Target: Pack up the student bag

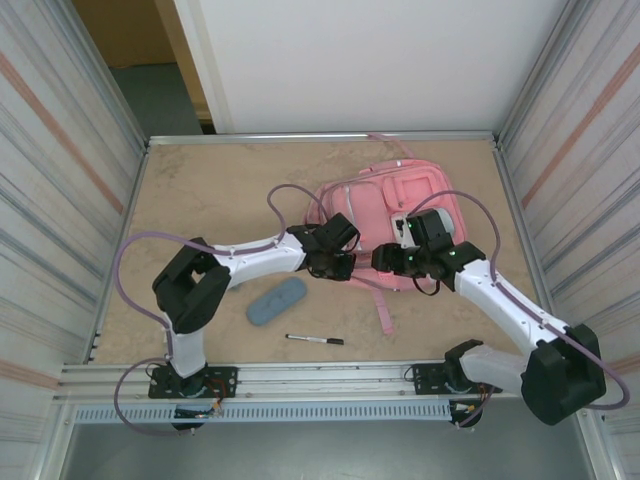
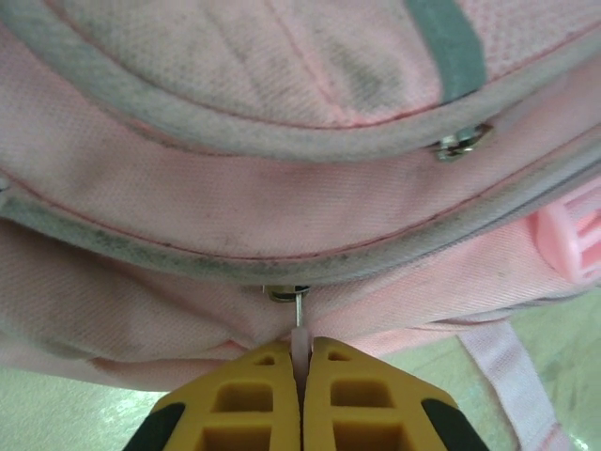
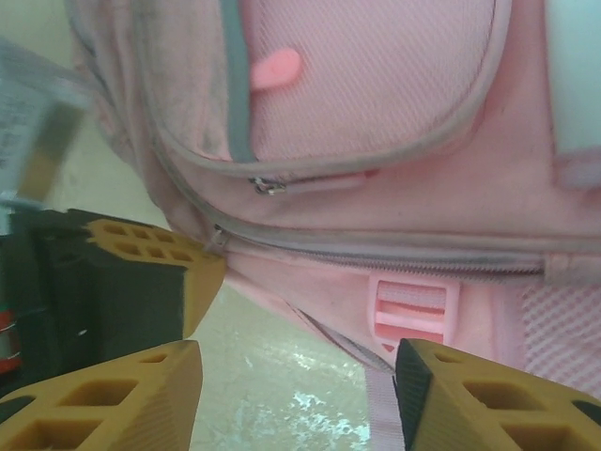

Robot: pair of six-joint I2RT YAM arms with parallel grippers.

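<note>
Left tool (image 2: 300, 381) pinches the zip pull (image 2: 299, 324) on the pink, grey-zipped student bag (image 1: 400, 205); right tool (image 3: 296, 381) gapes.

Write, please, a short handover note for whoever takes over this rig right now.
Left gripper: shut on the zip pull at the edge of the student bag.
Right gripper: open, holding nothing, beside the bag near its pink buckle.
The bag lies flat on the table. A blue case and a pen lie on the table in front of it, outside the bag.
Done: zip pull gripped.
Left: the zip still looks shut. Likely next: draw it open, put the case and pen in, close it.
</note>
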